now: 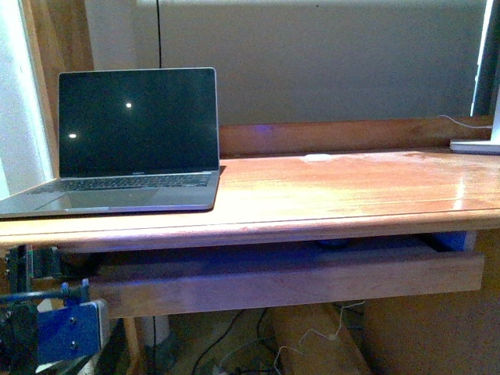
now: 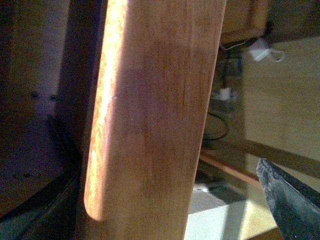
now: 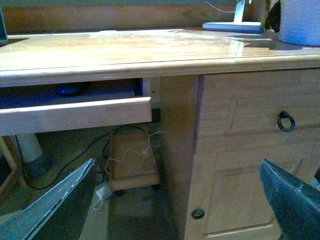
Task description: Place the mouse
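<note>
On my feed, the wooden desk [image 1: 336,195] bears an open laptop [image 1: 133,148] at left, a white disc [image 1: 318,157] by the back rail [image 1: 336,134] and a white stand base [image 1: 475,145] far right, the mouse [image 3: 70,89] lying in the pull-out tray [image 1: 297,281] beneath.

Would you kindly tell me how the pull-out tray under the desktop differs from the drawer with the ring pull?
The pull-out tray is pulled out; the ring-pull drawer is shut. The tray's front is a plain, wide, low board with no handle showing; the drawer's is narrower and panelled, with a dark ring. The tray shows the mouse inside; the drawer's inside is hidden. Both are reddish wood.
</note>
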Robot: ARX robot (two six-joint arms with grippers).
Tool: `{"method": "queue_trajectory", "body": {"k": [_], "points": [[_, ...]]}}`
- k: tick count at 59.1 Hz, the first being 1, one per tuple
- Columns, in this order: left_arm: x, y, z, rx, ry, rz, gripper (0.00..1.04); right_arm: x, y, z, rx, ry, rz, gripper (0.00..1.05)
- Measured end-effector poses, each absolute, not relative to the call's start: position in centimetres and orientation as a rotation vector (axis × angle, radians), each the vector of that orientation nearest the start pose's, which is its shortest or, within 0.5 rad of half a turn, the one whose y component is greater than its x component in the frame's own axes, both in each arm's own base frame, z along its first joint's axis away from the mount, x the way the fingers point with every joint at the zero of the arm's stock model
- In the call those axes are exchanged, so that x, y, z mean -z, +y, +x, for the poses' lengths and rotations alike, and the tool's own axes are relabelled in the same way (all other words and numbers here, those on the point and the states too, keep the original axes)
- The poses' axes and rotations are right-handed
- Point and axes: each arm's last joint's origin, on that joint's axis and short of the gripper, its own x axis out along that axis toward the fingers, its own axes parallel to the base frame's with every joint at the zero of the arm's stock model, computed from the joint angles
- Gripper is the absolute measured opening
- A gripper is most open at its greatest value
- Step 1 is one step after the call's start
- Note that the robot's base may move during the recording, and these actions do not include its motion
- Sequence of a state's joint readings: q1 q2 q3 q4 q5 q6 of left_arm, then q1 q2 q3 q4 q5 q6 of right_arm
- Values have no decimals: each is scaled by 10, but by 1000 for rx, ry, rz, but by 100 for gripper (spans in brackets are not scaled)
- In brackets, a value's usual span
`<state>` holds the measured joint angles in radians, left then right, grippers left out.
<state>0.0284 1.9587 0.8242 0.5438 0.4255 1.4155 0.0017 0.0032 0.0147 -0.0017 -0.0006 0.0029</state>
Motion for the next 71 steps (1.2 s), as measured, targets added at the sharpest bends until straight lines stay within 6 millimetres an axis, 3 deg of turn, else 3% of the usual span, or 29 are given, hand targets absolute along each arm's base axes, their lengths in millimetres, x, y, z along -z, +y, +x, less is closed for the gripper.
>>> {"method": "queue_trajectory", "body": {"k": [18,25,34,41,50,56,63,71], "points": [[-129,-14,301,993,363,910,97,-168,0,97,-2,-10,3,97],[-138,-28,268,1113,372,657,97,-168,0,97,-2,-10,3,97],[-148,-41,245,1137,391,395,97,-168,0,97,-2,-10,3,97],[-161,-45,239,988,398,202,97,-168,0,97,-3,-10,3,97],[-204,-39,241,665,309,-88,97,-168,0,97,-2,-10,3,97],[-219,-37,231,498,291,-128,97,-168,0,97,-2,-10,3,97],[-220,-32,211,312,287,-105,97,-168,0,97,-2,-10,3,97],[-208,-26,168,112,275,-58,97,-168,0,97,-2,-10,3,97]]}}
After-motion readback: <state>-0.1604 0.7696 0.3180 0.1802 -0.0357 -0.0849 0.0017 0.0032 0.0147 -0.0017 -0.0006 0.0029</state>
